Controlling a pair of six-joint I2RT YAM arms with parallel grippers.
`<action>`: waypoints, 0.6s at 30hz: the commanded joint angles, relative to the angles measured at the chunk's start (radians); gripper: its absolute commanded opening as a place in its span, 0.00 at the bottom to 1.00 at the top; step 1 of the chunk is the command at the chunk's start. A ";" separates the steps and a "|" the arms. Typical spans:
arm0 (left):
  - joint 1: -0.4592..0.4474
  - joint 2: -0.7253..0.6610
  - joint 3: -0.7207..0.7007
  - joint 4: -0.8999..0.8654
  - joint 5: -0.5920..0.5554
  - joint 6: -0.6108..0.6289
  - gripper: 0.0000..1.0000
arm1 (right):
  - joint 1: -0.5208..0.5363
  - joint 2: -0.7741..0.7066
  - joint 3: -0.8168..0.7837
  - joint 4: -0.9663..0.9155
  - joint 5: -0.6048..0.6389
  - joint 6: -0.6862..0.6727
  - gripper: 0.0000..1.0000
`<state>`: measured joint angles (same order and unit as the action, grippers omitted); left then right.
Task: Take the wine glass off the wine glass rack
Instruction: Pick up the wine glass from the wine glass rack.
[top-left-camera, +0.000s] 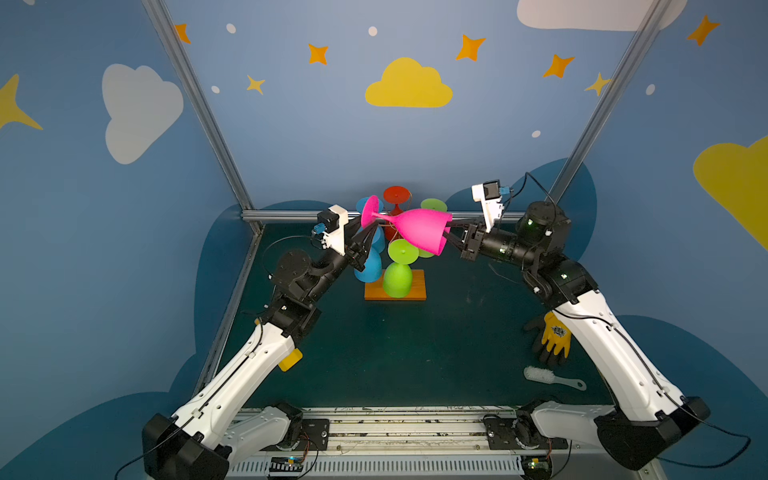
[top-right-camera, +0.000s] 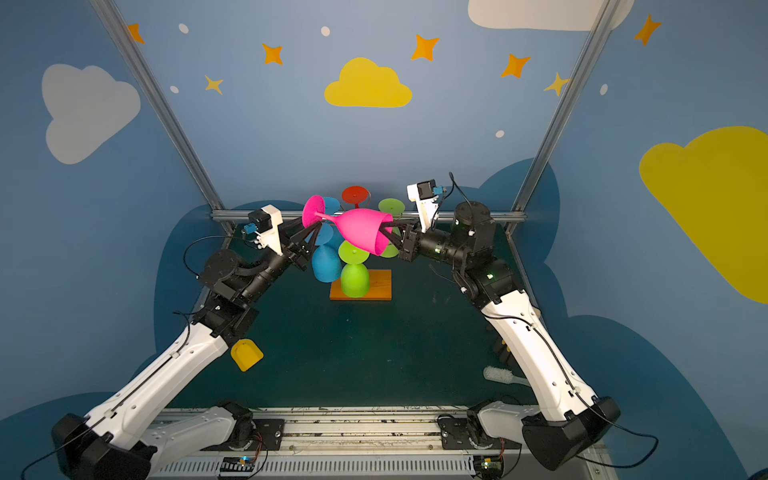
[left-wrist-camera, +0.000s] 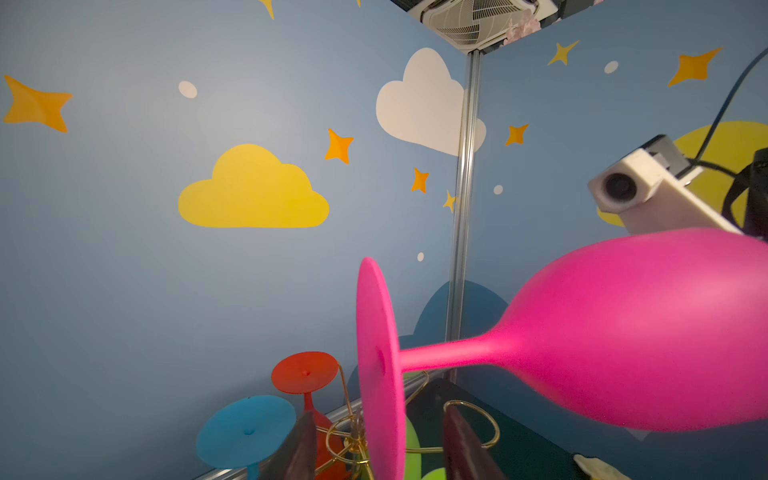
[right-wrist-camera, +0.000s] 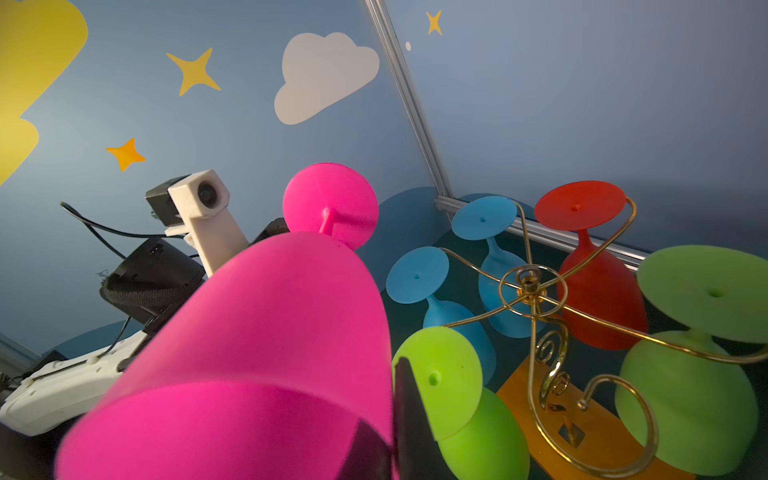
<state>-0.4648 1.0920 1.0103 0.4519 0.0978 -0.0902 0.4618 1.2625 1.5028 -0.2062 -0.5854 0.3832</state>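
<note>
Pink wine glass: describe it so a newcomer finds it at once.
At the back of the table stands the wine glass rack on its wooden base. Up at its top, the pink wine glass lies sideways in the air, the right gripper shut on its rim. It is the only pink one; the blue, green and red glasses hang upside down.

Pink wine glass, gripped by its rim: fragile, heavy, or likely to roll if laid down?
The pink wine glass looks matte and opaque, probably plastic: likely light, not brittle. Pinched at its rim by the right tool, it may pivot. Its round bowl could roll.
</note>
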 joint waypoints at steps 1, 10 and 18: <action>0.004 -0.037 -0.019 0.015 -0.045 0.007 0.69 | -0.051 -0.048 0.070 -0.088 0.109 -0.053 0.00; 0.096 -0.164 -0.096 -0.034 -0.231 -0.024 0.90 | -0.198 -0.158 0.145 -0.505 0.550 -0.271 0.00; 0.254 -0.276 -0.209 -0.083 -0.275 -0.192 0.96 | -0.215 -0.053 0.184 -0.716 0.818 -0.379 0.00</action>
<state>-0.2455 0.8433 0.8261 0.3962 -0.1410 -0.2050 0.2485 1.1450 1.6794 -0.7990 0.0902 0.0639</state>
